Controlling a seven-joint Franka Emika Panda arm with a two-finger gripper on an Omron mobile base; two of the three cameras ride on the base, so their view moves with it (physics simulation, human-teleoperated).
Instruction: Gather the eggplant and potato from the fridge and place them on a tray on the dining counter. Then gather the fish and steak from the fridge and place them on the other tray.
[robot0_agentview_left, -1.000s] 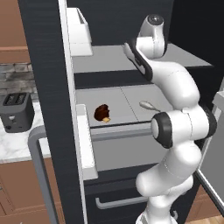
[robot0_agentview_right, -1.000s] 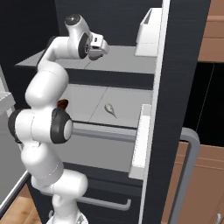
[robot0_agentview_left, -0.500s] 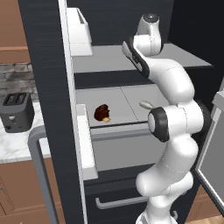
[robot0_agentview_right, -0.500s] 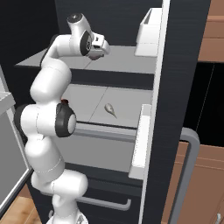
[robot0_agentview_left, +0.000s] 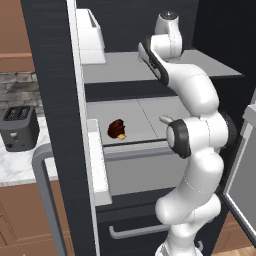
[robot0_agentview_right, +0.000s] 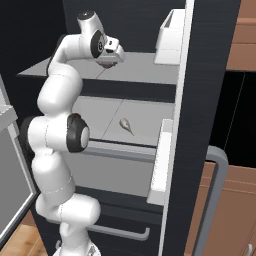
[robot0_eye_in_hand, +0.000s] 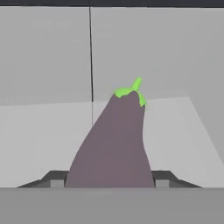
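Observation:
The fridge (robot0_agentview_left: 50, 75) stands open, and my arm reaches onto its upper shelf (robot0_agentview_right: 145, 67). In the hand view a purple eggplant (robot0_eye_in_hand: 118, 144) with a green cap lies on that shelf, pointing away from me. My gripper (robot0_eye_in_hand: 109, 181) is shut on the eggplant's thick end, and its fingertips (robot0_eye_in_hand: 54, 179) press against both sides. From the right base view the gripper (robot0_agentview_right: 111, 59) hangs low over the shelf. On the shelf below lie a small grey fish (robot0_agentview_right: 126, 125) and a dark red-brown steak (robot0_agentview_left: 116, 129). The potato, the trays and the dining counter are out of view.
A white bin (robot0_agentview_left: 90, 30) sits in the open door's upper rack, with a white door rack (robot0_agentview_left: 100, 165) lower down. A drawer with a bar handle (robot0_agentview_left: 137, 231) lies under the shelves. A black toaster (robot0_agentview_left: 19, 127) stands on the marble wall counter (robot0_agentview_left: 20, 167) at left.
The jaws have come in from wide open onto the eggplant. The arm's elbow has swung slightly; the hand stays at the upper shelf.

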